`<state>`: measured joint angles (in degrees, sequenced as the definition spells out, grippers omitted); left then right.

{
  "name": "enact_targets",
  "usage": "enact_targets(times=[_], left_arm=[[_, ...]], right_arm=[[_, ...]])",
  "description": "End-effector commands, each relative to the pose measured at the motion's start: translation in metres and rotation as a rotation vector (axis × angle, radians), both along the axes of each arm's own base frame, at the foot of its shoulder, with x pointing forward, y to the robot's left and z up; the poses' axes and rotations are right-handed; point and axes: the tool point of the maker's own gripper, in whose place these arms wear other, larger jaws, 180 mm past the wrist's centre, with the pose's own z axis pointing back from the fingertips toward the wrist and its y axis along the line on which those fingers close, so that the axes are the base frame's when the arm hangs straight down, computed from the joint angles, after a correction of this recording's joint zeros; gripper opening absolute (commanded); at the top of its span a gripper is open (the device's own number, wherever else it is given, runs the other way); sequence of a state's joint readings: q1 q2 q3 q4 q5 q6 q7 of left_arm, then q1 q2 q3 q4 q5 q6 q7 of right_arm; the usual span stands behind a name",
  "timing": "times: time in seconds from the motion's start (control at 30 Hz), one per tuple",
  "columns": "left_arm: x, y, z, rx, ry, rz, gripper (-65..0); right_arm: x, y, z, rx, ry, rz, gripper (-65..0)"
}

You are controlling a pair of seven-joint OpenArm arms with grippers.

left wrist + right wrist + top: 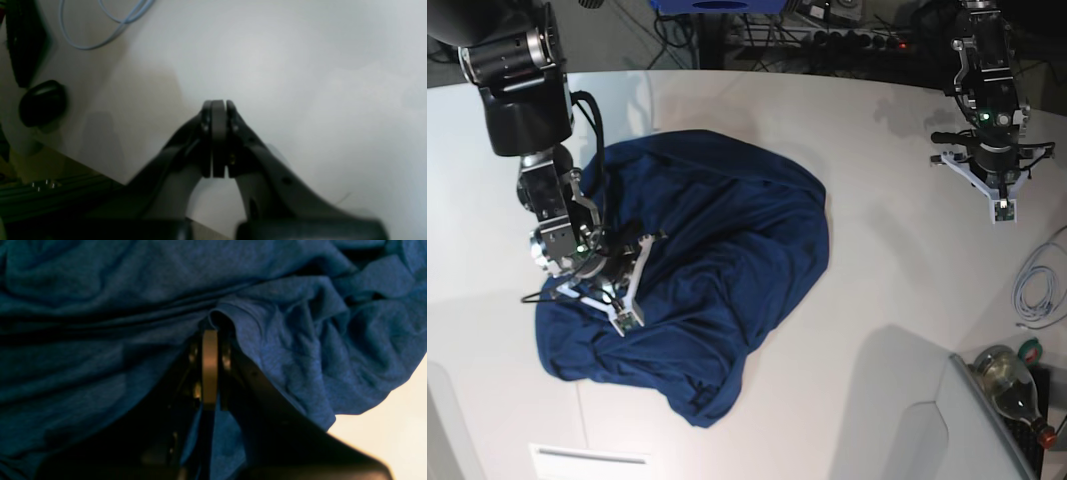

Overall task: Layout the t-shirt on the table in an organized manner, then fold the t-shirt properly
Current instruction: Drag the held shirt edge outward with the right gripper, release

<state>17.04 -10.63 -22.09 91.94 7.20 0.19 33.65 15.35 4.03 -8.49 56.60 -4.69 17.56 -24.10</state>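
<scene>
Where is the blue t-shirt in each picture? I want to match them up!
Left wrist: the t-shirt is not in it, only the shut left gripper over bare table.
Right wrist: the t-shirt fills nearly the whole picture, bunched around the shut right gripper.
Base: it lies crumpled left of centre.
Shared landmark: the white table shows in all three views.

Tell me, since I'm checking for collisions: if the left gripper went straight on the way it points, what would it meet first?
Probably bare table: the shut left gripper points at empty white surface, though its height above it is unclear.
</scene>
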Motion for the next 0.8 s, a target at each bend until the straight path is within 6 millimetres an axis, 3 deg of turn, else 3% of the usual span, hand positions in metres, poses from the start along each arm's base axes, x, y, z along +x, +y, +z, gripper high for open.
enact_targets(times=[0.0,0.1,0.2,0.33,0.47,0.57,0.63,0.7,0.77], left_arm=[[0.007,0.007,0.013,0.034,-0.038,-0.002,-65.0],[0.008,0.007,0.014,0.037,-0.040,-0.003,-65.0],[0.009,0.007,0.014,0.036,-0.041,-0.004,-65.0],[0.010,0.006,0.014,0.036,-0.043,-0.008,-65.0],[0.012,0.002,0.015,0.027,-0.052,-0.014,-65.0],[0.023,-0.017,0.013,0.011,-0.055,-0.063,-65.0],[0.023,-0.027,0.009,0.003,-0.043,-0.089,-65.0],[0.023,-0.027,0.008,0.001,-0.042,-0.090,-65.0],[0.011,-0.018,0.005,0.009,-0.023,-0.068,-65.0]], right_arm=[[0.018,-0.013,0.017,-0.005,-0.048,-0.026,-64.2],[0.020,-0.027,0.020,-0.008,-0.046,-0.067,-65.0],[0.020,-0.050,0.036,0.000,-0.082,-0.144,-65.0],[0.016,-0.104,0.065,-0.028,-0.126,-0.281,-65.0],[0.005,-0.154,0.064,-0.055,-0.101,-0.395,-65.0],[-0.001,-0.190,0.061,-0.029,-0.088,-0.517,-64.8],[-0.005,-0.202,0.053,-0.007,-0.057,-0.570,-64.5],[-0.008,-0.199,0.047,-0.014,-0.028,-0.560,-59.3],[-0.018,-0.196,0.047,-0.041,0.008,-0.541,-45.5]])
